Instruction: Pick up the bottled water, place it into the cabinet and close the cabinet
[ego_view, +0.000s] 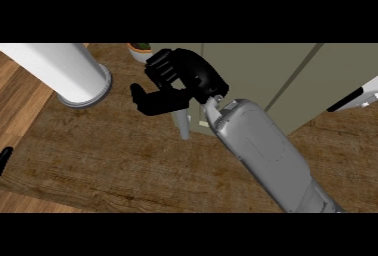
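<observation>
Black fingers of the right hand (177, 82) are curled, thumb apart, at the edge of the grey-green cabinet (295, 80); whether they hold anything cannot be told. No bottled water shows in the view, possibly hidden by the hand or already inside. Judged step: placing or door closing. Next move likely calls for confirming release, then pushing the door (182, 125) shut. Left hand (4, 156) rests at the surface (111, 165) edge, fingers unreadable.

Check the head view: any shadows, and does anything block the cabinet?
Head view: even light, no glare; a solid grey rim rings the white column's base; the right hand and its forearm cover part of the cabinet front.
</observation>
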